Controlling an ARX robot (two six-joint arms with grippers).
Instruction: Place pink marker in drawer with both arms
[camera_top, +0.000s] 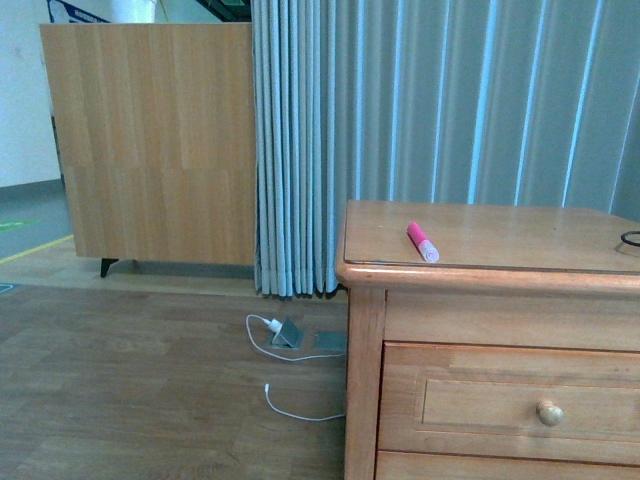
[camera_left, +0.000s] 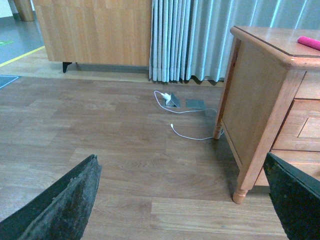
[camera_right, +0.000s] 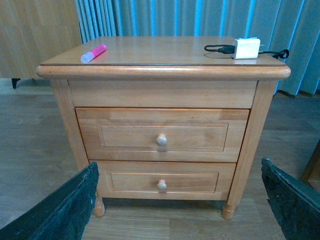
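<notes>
I see the pink marker (camera_top: 422, 242) lying on top of the cabinet (camera_top: 500, 225), above the closed drawer (camera_right: 162, 135). The left gripper (camera_left: 180, 162) and right gripper (camera_right: 178, 165) are wide open and empty.

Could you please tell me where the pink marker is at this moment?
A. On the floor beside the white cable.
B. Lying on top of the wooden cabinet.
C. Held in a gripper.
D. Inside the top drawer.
B: the pink marker lies on the cabinet top, near one corner, and the top drawer is shut.
</notes>
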